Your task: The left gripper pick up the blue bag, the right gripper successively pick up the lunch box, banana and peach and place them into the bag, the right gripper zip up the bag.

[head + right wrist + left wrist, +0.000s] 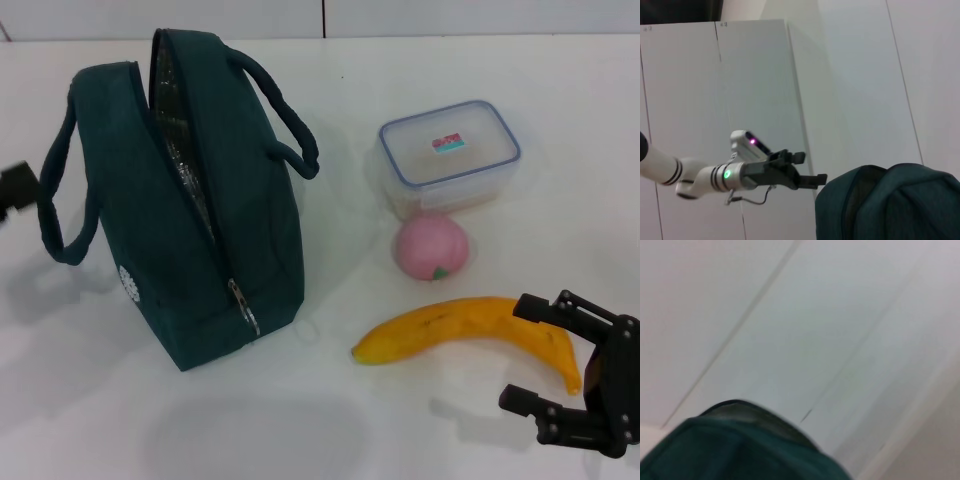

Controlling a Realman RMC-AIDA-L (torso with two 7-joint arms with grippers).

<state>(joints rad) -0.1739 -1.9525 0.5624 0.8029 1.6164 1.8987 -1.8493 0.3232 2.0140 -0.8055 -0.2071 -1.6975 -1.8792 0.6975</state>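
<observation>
The blue bag [190,230] stands upright on the white table at the left, its zipper undone and the foil lining showing. Its top also shows in the left wrist view [740,450] and the right wrist view [890,205]. My left gripper [812,167] hangs open just beside the bag, with nothing between its fingers. In the head view only a black bit of the left gripper [18,188] shows, by the bag's outer handle [55,200]. The lunch box [450,155] lies at the back right, the peach [432,247] in front of it, and the banana [465,330] nearer still. My right gripper [513,353] is open and empty, just right of the banana's end.
The white table [330,420] runs on in front of the bag and the banana. A pale panelled wall [755,75] stands behind the table.
</observation>
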